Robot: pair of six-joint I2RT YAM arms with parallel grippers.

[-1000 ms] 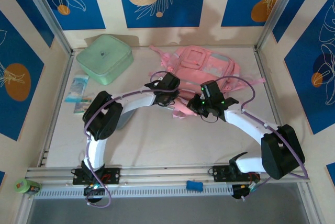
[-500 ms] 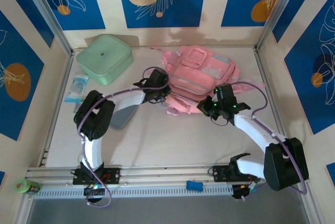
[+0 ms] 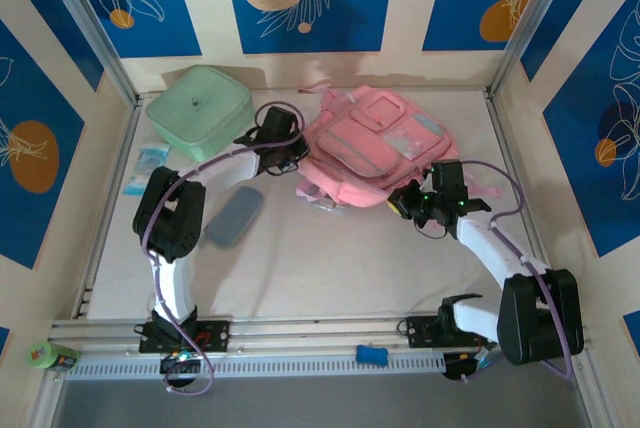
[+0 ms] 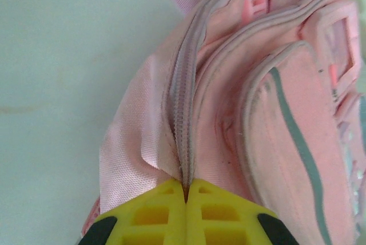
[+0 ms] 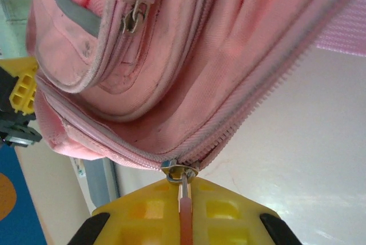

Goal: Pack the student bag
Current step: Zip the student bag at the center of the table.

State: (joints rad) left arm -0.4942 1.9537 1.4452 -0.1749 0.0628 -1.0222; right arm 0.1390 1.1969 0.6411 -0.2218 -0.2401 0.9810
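Swung apart over the last second: left gripper (image 3: 297, 151) out to the left and farther back, right gripper (image 3: 405, 200) off to the right, with the student bag (image 3: 375, 143) turned and drawn out flat between them. Uncovered at near left by the left arm's swing: a grey pouch (image 3: 233, 216).

Hard to make out from above: both sets of fingertips, small against the bag's edges. Cut off in each wrist view: most of the bag, its pockets running out of frame. Half hidden behind the left arm: pale blue packets (image 3: 148, 166) at the left.

From the left wrist: left gripper (image 4: 186, 188) closed, yellow fingers (image 4: 148, 216) pressed together, pinching a fold of bag (image 4: 229, 113) fabric at the end of a closed zip (image 4: 183, 96). From the right wrist: right gripper (image 5: 184, 186) likewise clamped tight, on the pink zip pull (image 5: 184, 210) hanging from a metal slider (image 5: 179, 169), with teeth showing bare along one edge right of the slider.

Bag lying at far centre of the table (image 3: 330, 268), far edge near the back wall. Just left of the left gripper: mint green case (image 3: 198, 108), close but apart. Open room across the near middle, between the two arms.
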